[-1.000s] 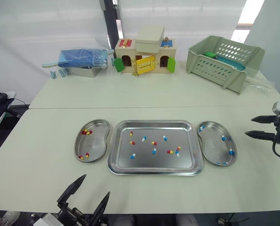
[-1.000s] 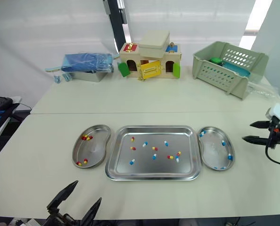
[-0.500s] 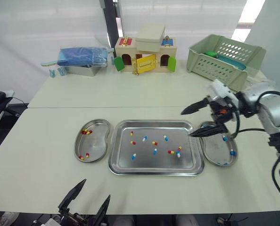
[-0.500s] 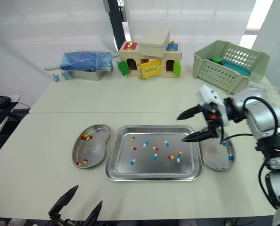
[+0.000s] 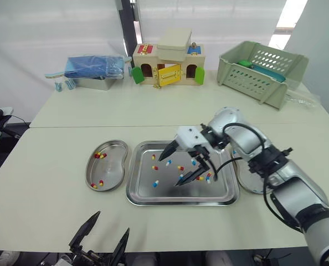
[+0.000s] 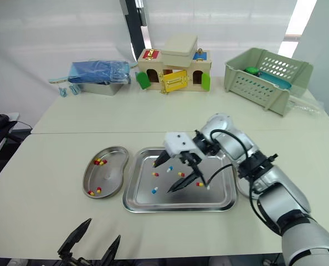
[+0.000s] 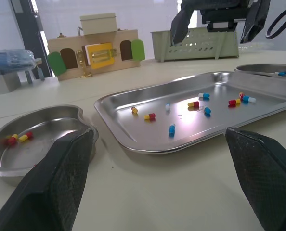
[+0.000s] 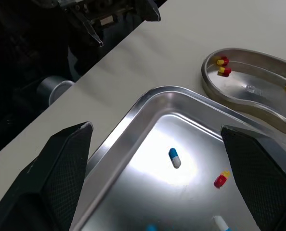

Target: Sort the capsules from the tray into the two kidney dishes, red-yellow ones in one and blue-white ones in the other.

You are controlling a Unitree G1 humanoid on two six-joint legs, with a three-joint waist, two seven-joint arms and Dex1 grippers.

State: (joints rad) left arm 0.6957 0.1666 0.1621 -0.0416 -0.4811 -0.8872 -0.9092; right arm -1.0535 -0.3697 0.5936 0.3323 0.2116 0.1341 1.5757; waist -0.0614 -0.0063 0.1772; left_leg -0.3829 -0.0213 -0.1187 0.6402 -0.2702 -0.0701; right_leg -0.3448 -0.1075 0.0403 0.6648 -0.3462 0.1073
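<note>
Centrally, on the pale tabletop [image 5: 54, 194]: one rectangular steel tray [image 5: 181, 201], flanked by two steel kidney dishes.

- Tray contents: a loose scatter of both kinds, none touching the rim. Red-yellow capsules [image 7: 149, 116] and blue-white capsules [image 7: 172, 128] lie mixed, with most in the middle and right part of the tray.
- Left kidney dish [image 5: 106, 172]: just beside the tray's left edge. It holds red-yellow pieces only, in two small clusters, one at the far end [image 5: 101, 155] and one at the near end.
- Right kidney dish [image 7: 266, 67]: just beside the tray's right edge and largely hidden behind the right arm in the head views. At least one blue-white piece [image 7: 281, 73] shows inside it.
- Right gripper [image 5: 168, 172]: reaching in from the right and hanging above the left-middle of the tray, with its jaws spread wide and nothing between them. The right wrist view looks down past them at three blue-white pieces and one red-yellow piece on the tray floor.
- Left gripper [image 5: 113, 221]: low at the near edge of the tabletop, well apart from the tray, with its jaws likewise apart and empty.
- Far side of the tabletop, left to right: a blue bundle [image 5: 92, 66] on a metal tin [image 5: 95, 83], a wooden toy house [image 5: 167, 66] and a tilted green basket [image 5: 264, 69].
</note>
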